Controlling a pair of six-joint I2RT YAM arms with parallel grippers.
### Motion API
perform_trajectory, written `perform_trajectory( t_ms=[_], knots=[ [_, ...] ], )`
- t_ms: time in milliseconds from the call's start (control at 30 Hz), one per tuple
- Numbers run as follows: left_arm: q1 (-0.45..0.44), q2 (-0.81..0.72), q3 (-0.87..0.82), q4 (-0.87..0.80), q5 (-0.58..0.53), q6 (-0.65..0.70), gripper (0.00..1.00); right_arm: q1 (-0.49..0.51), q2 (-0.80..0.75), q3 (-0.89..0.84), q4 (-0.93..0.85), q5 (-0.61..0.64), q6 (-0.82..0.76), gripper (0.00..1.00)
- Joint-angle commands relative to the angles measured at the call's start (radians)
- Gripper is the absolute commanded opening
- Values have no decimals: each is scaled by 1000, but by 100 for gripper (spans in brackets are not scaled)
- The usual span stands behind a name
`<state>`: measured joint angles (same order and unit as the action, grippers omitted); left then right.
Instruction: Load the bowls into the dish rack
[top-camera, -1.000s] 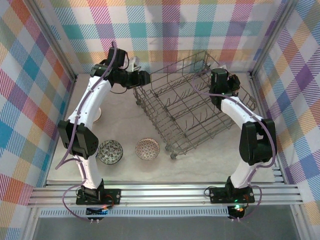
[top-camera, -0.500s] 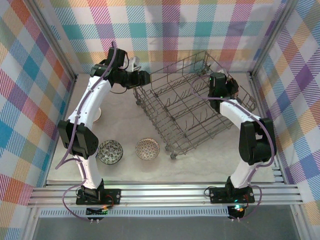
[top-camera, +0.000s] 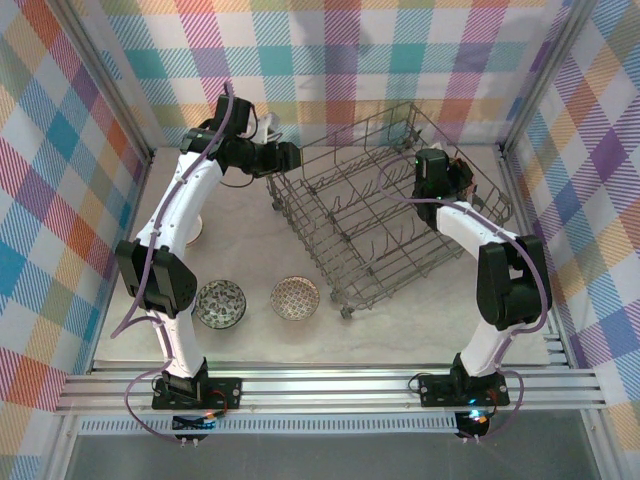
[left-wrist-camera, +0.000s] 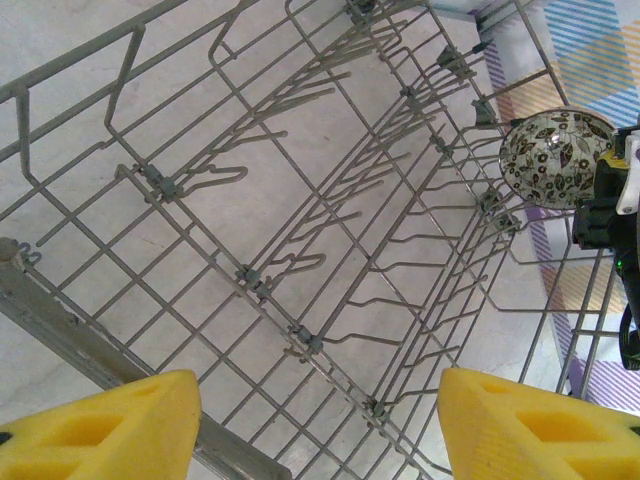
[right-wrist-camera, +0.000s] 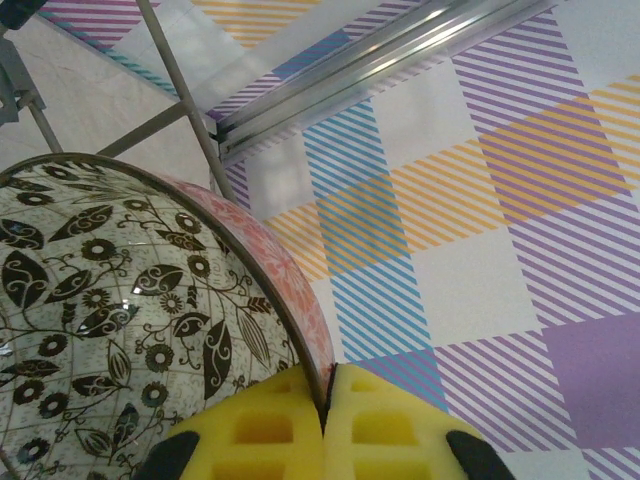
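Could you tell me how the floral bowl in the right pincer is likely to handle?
The floral bowl looks glossy, so it may slip in the right pincer. Gripped at the rim only, it could pivot. Likely ceramic: may chip on the dish rack.

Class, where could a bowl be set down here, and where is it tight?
The dish rack has every tine row empty. Bare table lies between the reddish bowl and the right arm's base. Tight: front left, where it and the dark bowl sit beside the left arm.
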<state>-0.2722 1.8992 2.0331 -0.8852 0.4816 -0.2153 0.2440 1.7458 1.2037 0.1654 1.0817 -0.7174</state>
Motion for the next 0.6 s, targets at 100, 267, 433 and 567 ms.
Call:
perform_trajectory(
  t_ms=[100,267,433,567],
  knots=[
    [7,-11,-36,8,17,17,65,22,12,-16,1,49,-14,0],
    [7,-17,-46,18,22,16,65,37,12,-18,-42,62,17,2],
    [8,-17,-50,20,27,18,65,39,19,-9,-84,75,53,8],
    [8,-24,-62,27,29,16,65,41,26,2,-107,86,72,16]
  ],
)
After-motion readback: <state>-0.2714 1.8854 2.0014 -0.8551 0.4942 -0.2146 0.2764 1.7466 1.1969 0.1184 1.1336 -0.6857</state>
